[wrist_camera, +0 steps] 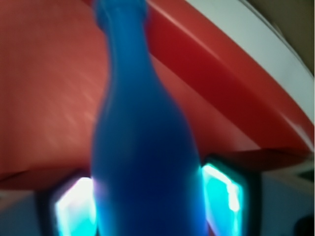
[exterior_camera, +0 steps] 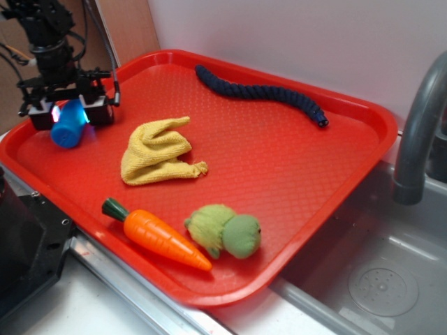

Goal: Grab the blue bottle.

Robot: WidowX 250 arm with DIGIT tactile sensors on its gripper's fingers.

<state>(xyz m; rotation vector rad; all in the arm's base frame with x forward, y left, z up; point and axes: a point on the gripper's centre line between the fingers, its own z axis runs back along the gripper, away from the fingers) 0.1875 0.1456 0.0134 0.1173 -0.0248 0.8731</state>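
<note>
Blue bottle (exterior_camera: 68, 127) pinched between jaws of gripper (exterior_camera: 70, 112), at far left corner of red tray (exterior_camera: 293, 181), tilted, base toward camera. In wrist view: bottle (wrist_camera: 145, 162) between glowing pads (wrist_camera: 221, 194), neck pointing away. Nearest on tray: toy carrot (exterior_camera: 157, 236), green plush (exterior_camera: 227, 230). Farther: yellow cloth (exterior_camera: 157, 152). Farthest: dark braided rope (exterior_camera: 262, 92). Right: grey faucet (exterior_camera: 418, 125).

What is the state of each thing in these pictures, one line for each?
gripper: lowered over the tray's left corner, fingers on both sides of the bottle.
blue bottle: tilted, between the fingers.
yellow cloth: crumpled, lying loose.
toy carrot: lying flat, beside the green plush.
green plush: lying near the front rim.
navy rope: stretched out, wavy.
red tray: flat by the sink.
</note>
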